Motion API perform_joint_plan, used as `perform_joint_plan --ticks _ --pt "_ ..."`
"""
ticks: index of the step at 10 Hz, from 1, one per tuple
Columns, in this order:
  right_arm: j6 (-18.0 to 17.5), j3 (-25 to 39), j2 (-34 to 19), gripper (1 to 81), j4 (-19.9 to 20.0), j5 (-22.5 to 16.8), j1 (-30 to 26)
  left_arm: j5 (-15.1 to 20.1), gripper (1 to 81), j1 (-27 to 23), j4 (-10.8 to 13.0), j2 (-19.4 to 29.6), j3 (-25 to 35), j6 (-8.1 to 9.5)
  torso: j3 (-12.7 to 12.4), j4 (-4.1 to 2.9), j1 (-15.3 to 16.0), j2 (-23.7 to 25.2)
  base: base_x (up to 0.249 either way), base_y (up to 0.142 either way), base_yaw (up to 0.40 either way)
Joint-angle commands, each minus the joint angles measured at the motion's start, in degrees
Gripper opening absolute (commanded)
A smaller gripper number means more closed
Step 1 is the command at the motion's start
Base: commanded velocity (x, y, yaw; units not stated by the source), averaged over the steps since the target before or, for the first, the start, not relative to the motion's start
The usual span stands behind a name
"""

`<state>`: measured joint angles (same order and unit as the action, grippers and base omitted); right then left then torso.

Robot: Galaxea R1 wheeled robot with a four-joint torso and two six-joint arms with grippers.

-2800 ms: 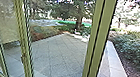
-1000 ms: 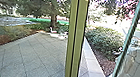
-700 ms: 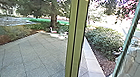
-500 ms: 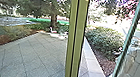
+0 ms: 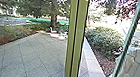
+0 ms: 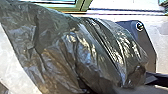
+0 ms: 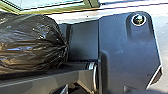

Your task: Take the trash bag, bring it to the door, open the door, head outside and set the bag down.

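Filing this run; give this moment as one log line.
trash bag: dark, by robot's base | glass door: open | green post: ahead | paved yard: beyond

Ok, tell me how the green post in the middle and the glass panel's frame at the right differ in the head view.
The green post is olive, while the panel's frame is teal. The post stands nearly upright; the frame slants. The post looks broader, the frame slimmer. Both are straight, with greenery visible between them.
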<state>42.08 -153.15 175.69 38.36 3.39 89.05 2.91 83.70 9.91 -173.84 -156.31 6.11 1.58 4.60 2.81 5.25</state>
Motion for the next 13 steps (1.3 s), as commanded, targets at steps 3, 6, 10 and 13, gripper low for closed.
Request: perform_joint_plan --ticks 3,6,10,13 --pt "0.81 0.41 1.00 81.1 -0.75 -4.27 -2.51 2.45 1.0 -3.32 0.46 -0.02 0.12 -0.22 0.00 0.00 -0.02 0.00 0.000 -0.084 0.000" --pt "0.81 0.41 1.00 81.1 -0.75 -4.27 -2.43 2.45 1.0 -3.32 0.46 0.07 0.12 -0.22 0.00 0.00 0.02 0.00 0.000 -0.087 0.000" --pt "0.81 0.41 1.00 81.1 -0.75 -4.27 -2.34 2.45 1.0 -3.32 0.46 0.07 0.21 -0.22 0.00 0.00 0.00 0.02 0.000 -0.107 0.000" --pt "0.81 0.14 1.00 81.1 -0.66 -4.09 -1.91 2.45 1.0 -3.32 0.54 -0.02 0.21 -0.30 0.00 0.00 0.00 0.02 0.000 -0.120 0.000"
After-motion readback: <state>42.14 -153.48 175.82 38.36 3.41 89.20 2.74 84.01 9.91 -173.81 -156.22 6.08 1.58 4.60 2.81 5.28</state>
